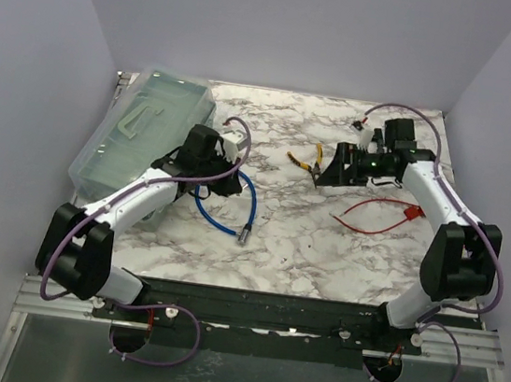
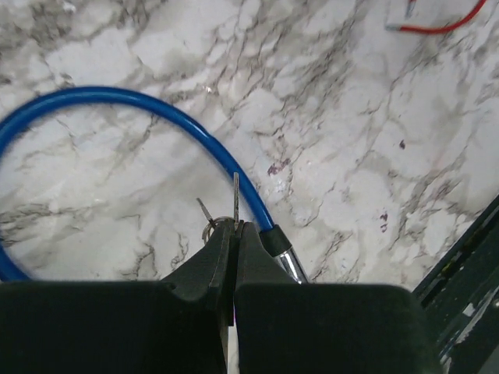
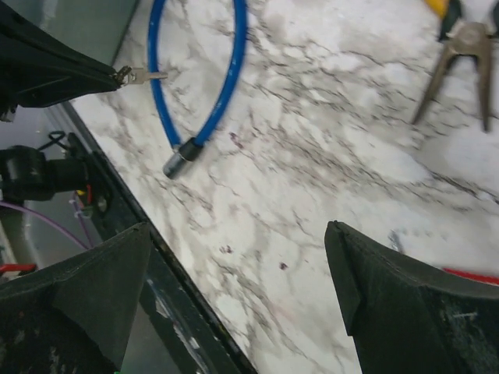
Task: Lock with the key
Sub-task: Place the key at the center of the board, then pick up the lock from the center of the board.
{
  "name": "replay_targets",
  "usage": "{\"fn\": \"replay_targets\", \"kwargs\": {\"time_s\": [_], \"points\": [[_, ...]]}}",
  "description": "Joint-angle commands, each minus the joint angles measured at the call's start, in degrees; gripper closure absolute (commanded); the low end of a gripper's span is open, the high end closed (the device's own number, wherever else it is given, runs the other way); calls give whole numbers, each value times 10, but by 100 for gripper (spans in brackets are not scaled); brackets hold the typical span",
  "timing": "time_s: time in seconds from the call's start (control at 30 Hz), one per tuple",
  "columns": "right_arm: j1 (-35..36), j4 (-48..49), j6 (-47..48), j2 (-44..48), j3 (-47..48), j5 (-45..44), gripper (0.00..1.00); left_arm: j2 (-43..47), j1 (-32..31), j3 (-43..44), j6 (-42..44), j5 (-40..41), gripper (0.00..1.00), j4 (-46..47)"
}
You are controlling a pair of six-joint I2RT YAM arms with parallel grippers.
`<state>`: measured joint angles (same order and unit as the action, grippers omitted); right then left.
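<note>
A blue cable lock [image 1: 224, 221] lies looped on the marble table, its black and metal end [image 1: 242, 234] pointing toward the front. My left gripper [image 1: 223, 181] hovers over the loop, shut on a small silver key [image 2: 235, 195] that sticks out past the fingertips, with a key ring [image 2: 208, 227] beside it. In the left wrist view the left gripper [image 2: 235, 227] sits just above the cable [image 2: 156, 105] near its metal end [image 2: 288, 262]. The right wrist view shows the key [image 3: 146, 75], the cable [image 3: 228, 74] and its end [image 3: 177, 163]. My right gripper [image 1: 325, 175] [image 3: 238, 234] is open and empty, above the table's middle.
A clear plastic box [image 1: 145, 134] lies at the back left. Yellow-handled pliers [image 1: 305, 160] [image 3: 464, 47] lie next to the right gripper. A red wire [image 1: 380, 212] [image 2: 437, 23] lies at the right. The black front rail [image 1: 269, 301] borders the table.
</note>
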<state>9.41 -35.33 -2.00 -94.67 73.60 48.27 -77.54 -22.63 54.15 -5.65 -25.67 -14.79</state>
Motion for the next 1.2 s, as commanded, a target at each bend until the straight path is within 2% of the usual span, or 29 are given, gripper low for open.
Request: {"fn": "replay_targets", "kwargs": {"time_s": [0.0, 0.17, 0.4, 0.43, 0.57, 0.67, 0.77, 0.9, 1.0, 1.17], "points": [[-62, -137, 150, 44, 18, -18, 1, -53, -41, -7, 43, 82, 100, -35], [-141, -219, 275, 64, 32, -60, 0, -105, -46, 10, 52, 130, 100, -52], [-233, -293, 445, 27, 55, -124, 4, -139, -51, 21, 69, 168, 97, -74], [-238, -293, 472, 24, 53, -137, 5, -139, -51, 19, 71, 168, 94, -77], [-244, -262, 557, 20, 31, -177, 6, -142, -53, 23, 76, 153, 69, -90], [-244, -245, 610, 7, 25, -183, 9, -142, -53, 34, 75, 135, 56, -102], [-244, -249, 692, -1, 16, -178, 14, -136, -53, 46, 78, 109, 38, -116], [-244, -245, 814, 7, -20, -180, 20, -123, -53, 60, 82, 79, 20, -130], [-244, -207, 916, 27, -75, -197, 25, -114, -53, 69, 85, 53, 11, -134], [-244, -165, 1025, 28, -119, -225, 36, -99, -53, 78, 87, 17, 4, -140]]}}
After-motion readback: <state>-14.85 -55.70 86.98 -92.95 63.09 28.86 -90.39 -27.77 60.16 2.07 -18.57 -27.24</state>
